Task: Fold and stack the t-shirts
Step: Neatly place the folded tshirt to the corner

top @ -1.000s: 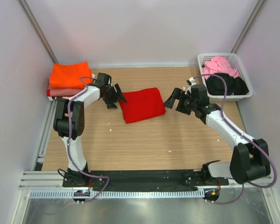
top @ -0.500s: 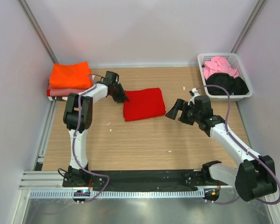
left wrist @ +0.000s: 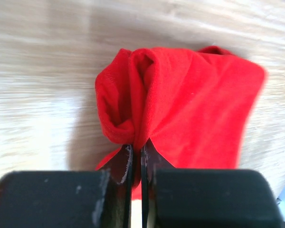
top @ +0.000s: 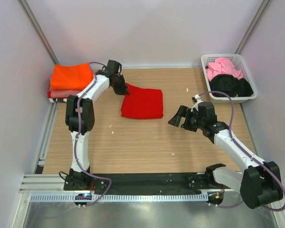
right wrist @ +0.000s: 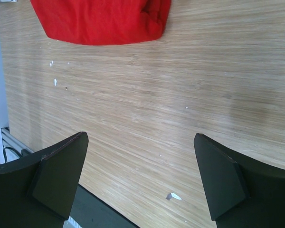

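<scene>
A folded bright red t-shirt lies on the wooden table, a little left of the middle. My left gripper is shut on its far left corner, and the pinched cloth bunches up between the jaws. The right gripper hangs open over bare wood to the shirt's right, with the shirt's edge at the top of its wrist view. An orange t-shirt tops a salmon-pink one in a stack at the far left. Pink and black t-shirts fill the basket.
The white slatted basket stands at the far right corner. White walls close in the left, back and right sides. Small white scraps dot the wood. A dark strip runs along the near edge by the arm bases.
My left gripper closed on the red shirt's corner and drew it toward the far left, turning the shirt. The right arm pulled back toward the near right, staying open.
</scene>
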You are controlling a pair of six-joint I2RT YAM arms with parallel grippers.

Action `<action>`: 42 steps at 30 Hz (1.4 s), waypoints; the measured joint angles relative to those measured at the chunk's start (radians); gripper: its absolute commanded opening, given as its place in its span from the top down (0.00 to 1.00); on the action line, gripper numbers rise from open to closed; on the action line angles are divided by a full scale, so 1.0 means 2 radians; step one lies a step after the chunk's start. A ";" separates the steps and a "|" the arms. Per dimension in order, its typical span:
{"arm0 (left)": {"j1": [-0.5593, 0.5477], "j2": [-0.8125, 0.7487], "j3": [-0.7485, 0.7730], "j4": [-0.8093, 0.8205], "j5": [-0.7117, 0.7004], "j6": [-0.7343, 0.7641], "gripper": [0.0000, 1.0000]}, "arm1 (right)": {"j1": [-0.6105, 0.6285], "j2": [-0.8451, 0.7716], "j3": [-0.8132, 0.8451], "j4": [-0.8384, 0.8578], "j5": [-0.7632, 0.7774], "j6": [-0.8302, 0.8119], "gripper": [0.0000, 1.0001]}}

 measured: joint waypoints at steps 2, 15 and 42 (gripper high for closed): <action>0.007 -0.005 0.027 -0.026 -0.004 0.013 1.00 | 0.000 -0.007 0.000 0.002 -0.004 0.000 0.00; 0.068 -0.015 0.154 -0.167 -0.027 0.066 1.00 | 0.000 -0.017 -0.024 0.019 -0.027 0.000 0.00; 0.194 -0.001 0.365 -0.213 0.005 0.068 1.00 | 0.000 -0.017 -0.041 0.033 -0.044 0.000 0.00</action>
